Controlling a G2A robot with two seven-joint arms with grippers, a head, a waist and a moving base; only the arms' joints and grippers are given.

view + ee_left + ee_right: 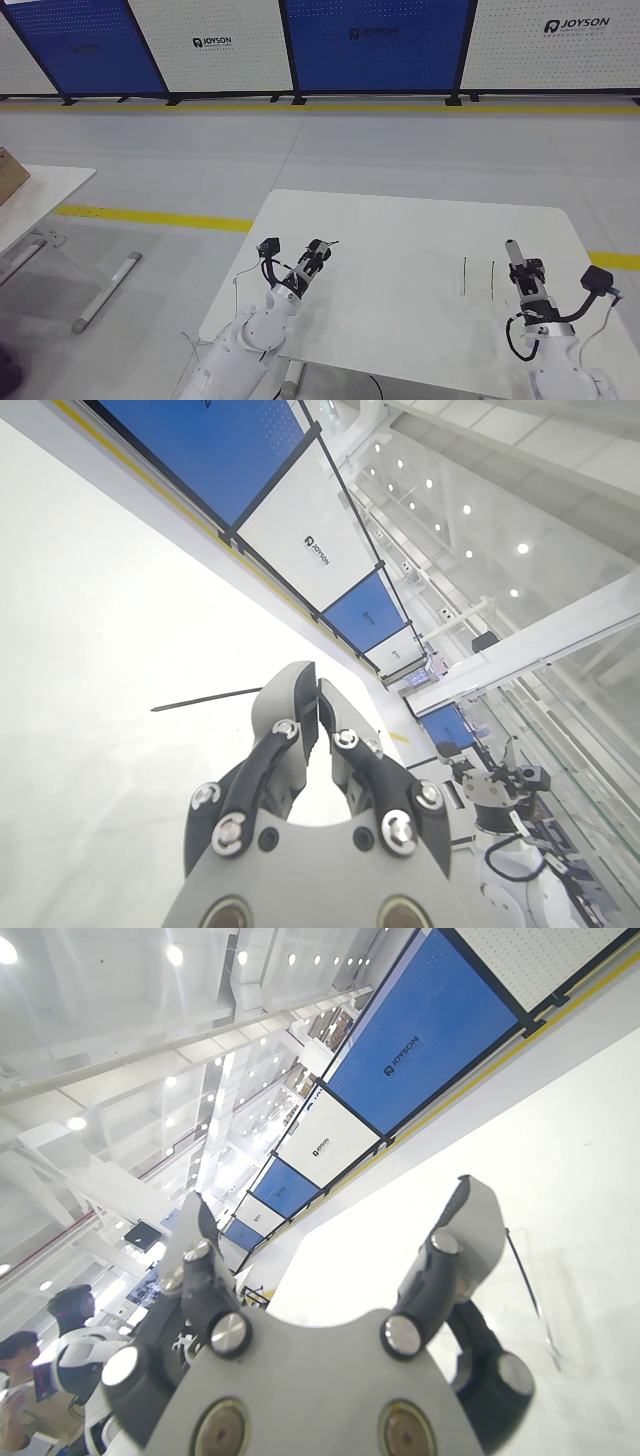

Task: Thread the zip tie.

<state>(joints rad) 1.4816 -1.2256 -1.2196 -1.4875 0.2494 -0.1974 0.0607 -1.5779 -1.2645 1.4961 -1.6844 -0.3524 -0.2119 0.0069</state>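
L end effector [317, 690] pinching zip tie [205, 699], R end effector [329, 1195] agape

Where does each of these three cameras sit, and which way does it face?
Top view: above the arms, facing down at the white table; both arms show, with left gripper and right gripper.
Left wrist view: on the left wrist, facing along the table; the left gripper shows, shut on the held zip tie.
Right wrist view: on the right wrist, facing across the table past a loose zip tie; the open right gripper shows.
Shared: top and left wrist views both show the held zip tie.
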